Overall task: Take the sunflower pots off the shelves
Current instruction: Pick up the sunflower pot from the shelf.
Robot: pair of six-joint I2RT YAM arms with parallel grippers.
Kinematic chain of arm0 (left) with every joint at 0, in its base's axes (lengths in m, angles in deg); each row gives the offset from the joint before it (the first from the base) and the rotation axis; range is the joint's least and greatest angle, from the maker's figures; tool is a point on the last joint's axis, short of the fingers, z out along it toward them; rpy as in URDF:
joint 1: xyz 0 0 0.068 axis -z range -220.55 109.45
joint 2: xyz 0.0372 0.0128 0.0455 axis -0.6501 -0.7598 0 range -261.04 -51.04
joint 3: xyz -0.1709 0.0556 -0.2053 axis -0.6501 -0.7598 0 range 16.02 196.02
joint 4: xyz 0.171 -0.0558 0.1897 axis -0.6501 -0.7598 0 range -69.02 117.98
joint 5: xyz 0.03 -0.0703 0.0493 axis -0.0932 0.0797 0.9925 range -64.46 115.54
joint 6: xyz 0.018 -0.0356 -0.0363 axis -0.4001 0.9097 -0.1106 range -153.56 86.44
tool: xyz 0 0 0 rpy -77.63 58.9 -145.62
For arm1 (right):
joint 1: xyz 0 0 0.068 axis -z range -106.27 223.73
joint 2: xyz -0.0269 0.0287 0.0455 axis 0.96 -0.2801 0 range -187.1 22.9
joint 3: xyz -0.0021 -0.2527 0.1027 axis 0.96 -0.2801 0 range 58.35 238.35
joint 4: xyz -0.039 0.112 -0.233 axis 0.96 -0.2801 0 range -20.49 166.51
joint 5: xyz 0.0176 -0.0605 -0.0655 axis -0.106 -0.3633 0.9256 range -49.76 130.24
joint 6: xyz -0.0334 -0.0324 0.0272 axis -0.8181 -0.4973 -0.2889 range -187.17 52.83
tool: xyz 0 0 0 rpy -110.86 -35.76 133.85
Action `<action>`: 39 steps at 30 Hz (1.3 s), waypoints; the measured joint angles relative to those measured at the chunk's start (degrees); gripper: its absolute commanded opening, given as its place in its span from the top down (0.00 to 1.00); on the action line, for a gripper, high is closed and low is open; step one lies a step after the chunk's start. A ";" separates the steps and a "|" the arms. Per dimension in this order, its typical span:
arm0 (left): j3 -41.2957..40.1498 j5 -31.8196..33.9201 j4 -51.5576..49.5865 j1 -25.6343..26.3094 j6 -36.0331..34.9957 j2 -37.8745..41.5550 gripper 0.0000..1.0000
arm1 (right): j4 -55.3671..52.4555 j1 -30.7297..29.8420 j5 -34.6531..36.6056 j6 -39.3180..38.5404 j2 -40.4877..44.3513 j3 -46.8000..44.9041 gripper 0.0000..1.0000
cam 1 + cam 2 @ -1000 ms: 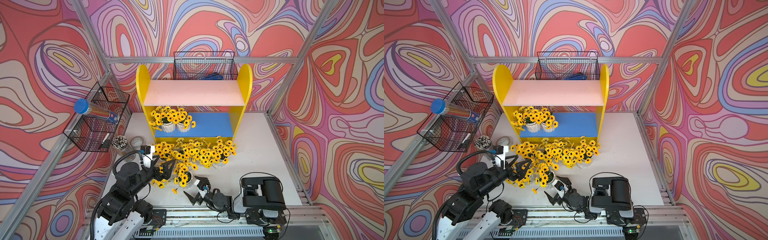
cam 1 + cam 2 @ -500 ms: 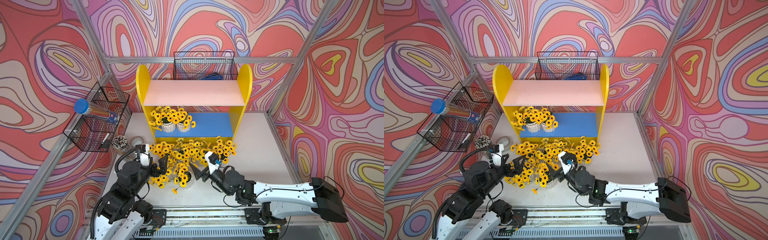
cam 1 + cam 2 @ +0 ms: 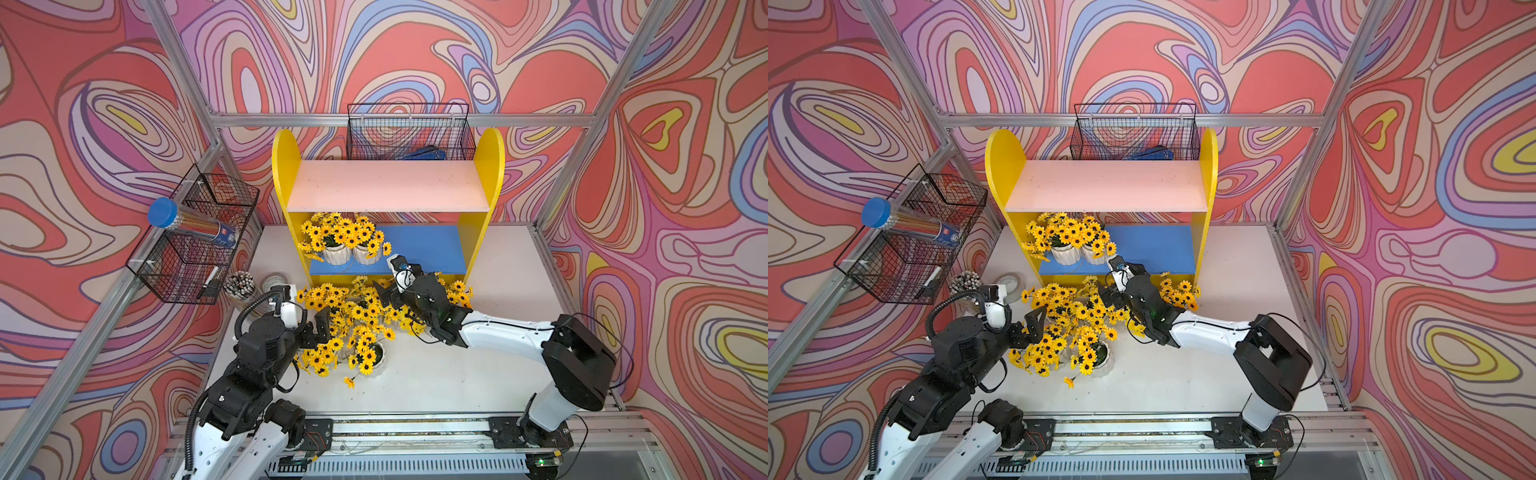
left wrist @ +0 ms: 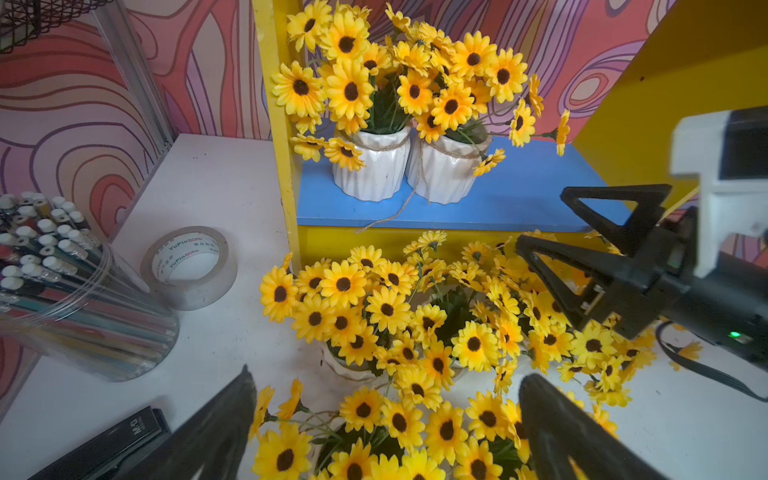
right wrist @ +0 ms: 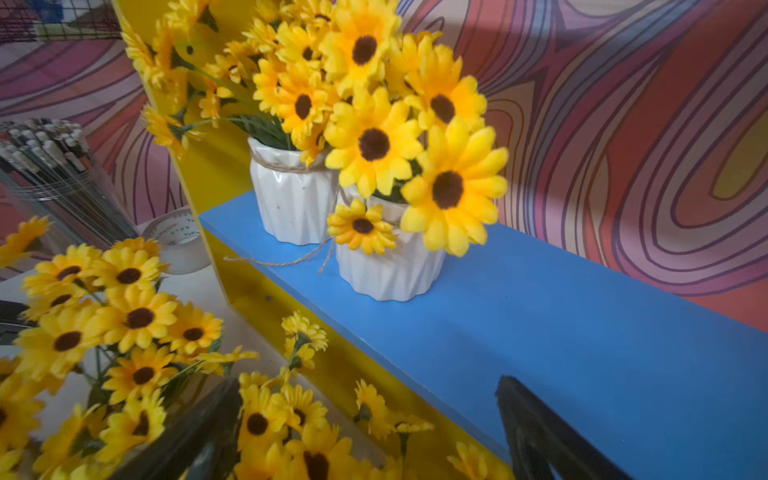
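Two sunflower pots [image 3: 334,254] [image 3: 365,254] stand side by side at the left end of the blue lower board [image 3: 428,249] of the yellow shelves [image 3: 284,166]; the pink upper board [image 3: 386,187] is bare. The same pots [image 5: 293,199] [image 5: 390,266] show in the right wrist view. Several more pots [image 3: 376,358] crowd the table in front. My right gripper [image 3: 390,286] [image 5: 368,386] is open at the board's front edge, a little right of the two pots. My left gripper [image 3: 323,327] [image 4: 386,382] is open over the table flowers, holding nothing.
A clear jar of pencils [image 3: 239,284] and a tape roll [image 3: 274,282] stand left of the shelves. Black wire baskets hang on the left wall [image 3: 195,237] and behind the shelves [image 3: 409,133]. A loose flower [image 3: 349,381] lies on the table.
My right arm has swung out from the front rail, over the table flowers, to the lower board's front edge. The left gripper has shifted slightly to the left.
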 measured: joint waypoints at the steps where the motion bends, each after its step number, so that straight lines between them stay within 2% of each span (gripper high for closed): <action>1: 0.00 -0.24 0.04 -0.07 0.00 0.02 0.00 | 0.81 0.63 -0.68 0.07 -1.44 0.94 0.02; 9: -0.52 -2.23 0.76 -0.42 -0.17 0.02 0.00 | 4.31 6.60 -7.48 1.25 -13.81 12.85 0.02; 14: -0.61 -2.60 0.83 -0.46 -0.35 0.02 0.00 | 4.96 7.43 -10.32 1.03 -18.21 18.12 0.02; 39: -1.03 -3.87 1.55 -0.50 -0.81 0.02 0.00 | 5.99 8.09 -13.77 -3.52 -24.98 28.39 0.02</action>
